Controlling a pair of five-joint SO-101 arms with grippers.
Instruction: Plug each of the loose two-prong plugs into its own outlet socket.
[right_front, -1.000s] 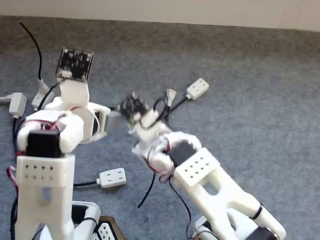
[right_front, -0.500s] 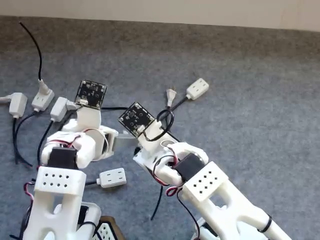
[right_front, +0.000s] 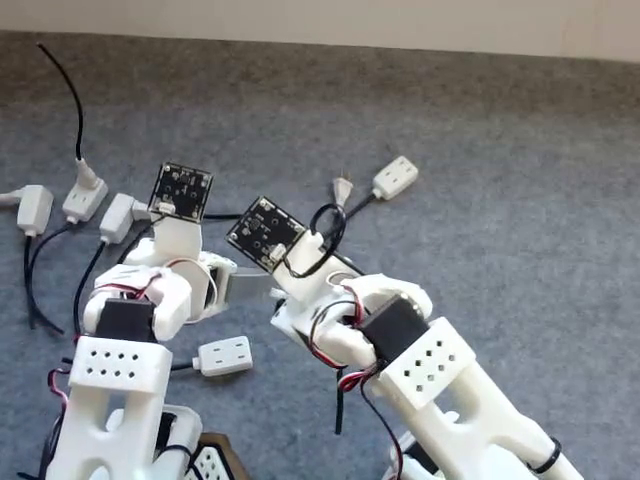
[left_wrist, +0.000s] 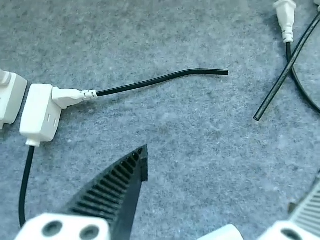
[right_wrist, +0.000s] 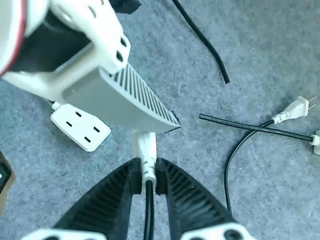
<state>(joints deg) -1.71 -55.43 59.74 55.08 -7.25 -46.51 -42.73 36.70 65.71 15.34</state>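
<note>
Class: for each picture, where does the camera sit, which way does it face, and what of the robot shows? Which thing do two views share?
High view: fixed above, looking down on the grey carpet; the white left arm and right arm show.
Left wrist view: on the left wrist, facing down; its open jaws show.
Right wrist view: on the right wrist, facing down; its black jaws grip a white plug on a black cable.
Shared: both wrist views show the loose white two-prong plug.
</note>
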